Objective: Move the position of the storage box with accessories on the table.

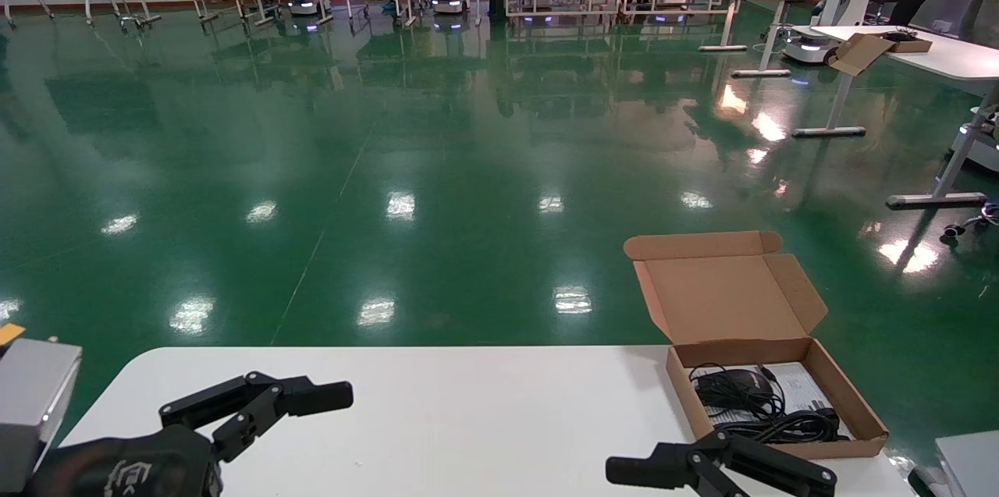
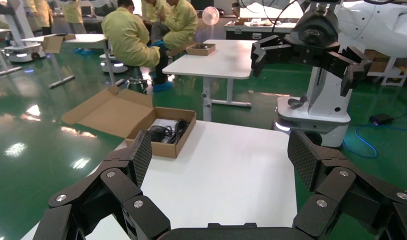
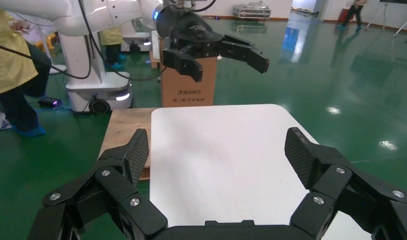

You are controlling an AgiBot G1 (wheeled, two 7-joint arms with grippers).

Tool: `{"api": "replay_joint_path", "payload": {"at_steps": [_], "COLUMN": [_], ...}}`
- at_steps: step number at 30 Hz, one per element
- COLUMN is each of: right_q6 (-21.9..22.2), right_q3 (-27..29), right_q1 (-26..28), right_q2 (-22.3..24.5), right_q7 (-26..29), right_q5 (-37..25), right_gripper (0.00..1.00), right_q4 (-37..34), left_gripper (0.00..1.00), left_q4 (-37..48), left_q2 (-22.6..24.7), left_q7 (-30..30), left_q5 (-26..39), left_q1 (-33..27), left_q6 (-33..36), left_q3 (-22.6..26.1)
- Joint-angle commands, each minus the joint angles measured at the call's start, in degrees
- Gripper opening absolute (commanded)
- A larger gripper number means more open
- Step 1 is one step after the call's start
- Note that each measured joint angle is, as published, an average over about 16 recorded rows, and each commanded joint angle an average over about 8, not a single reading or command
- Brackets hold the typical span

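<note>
Hovering wide open just in front of the storage box (image 1: pixel 780 395), right gripper (image 1: pixel 722 473) is clear of the folded-back lid (image 1: pixel 722 286), tipping no accessories (image 1: pixel 761 403) out.

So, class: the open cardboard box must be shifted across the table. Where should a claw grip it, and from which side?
Grip the storage box by its near side wall, coming from above with the right claw, which is closest. The lid stands open at the far edge, and the mouse and cables fill the middle.
</note>
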Motion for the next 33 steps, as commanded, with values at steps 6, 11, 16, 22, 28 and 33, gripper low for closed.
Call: {"api": "replay_joint_path", "payload": {"at_steps": [6, 11, 16, 22, 28, 33], "right_q6": [0.3, 0.4, 0.5, 0.6, 0.6, 0.6], "right_q3": [-0.2, -0.3, -0.4, -0.4, -0.4, -0.4], "right_q1": [0.4, 0.6, 0.8, 0.9, 0.9, 1.0], "right_q2": [-0.2, -0.3, -0.3, -0.3, -0.4, -0.4], "right_q7": [-0.1, -0.2, -0.2, -0.2, -0.3, -0.3], "right_q5": [0.2, 0.3, 0.3, 0.4, 0.4, 0.4], "right_gripper": [1.0, 1.0, 1.0, 1.0, 1.0, 1.0], "right_q4": [-0.7, -1.0, -1.2, -1.4, -1.5, -1.5], "left_gripper": [1.0, 1.0, 1.0, 1.0, 1.0, 1.0], "left_q4": [0.0, 0.0, 0.0, 0.0, 0.0, 0.0], "left_q2": [0.0, 0.0, 0.0, 0.0, 0.0, 0.0], "left_q7": [0.0, 0.0, 0.0, 0.0, 0.0, 0.0], "left_q5": [0.0, 0.0, 0.0, 0.0, 0.0, 0.0], "left_q1": [0.0, 0.0, 0.0, 0.0, 0.0, 0.0], "left_q6": [0.0, 0.0, 0.0, 0.0, 0.0, 0.0], "left_q3": [0.0, 0.0, 0.0, 0.0, 0.0, 0.0]}}
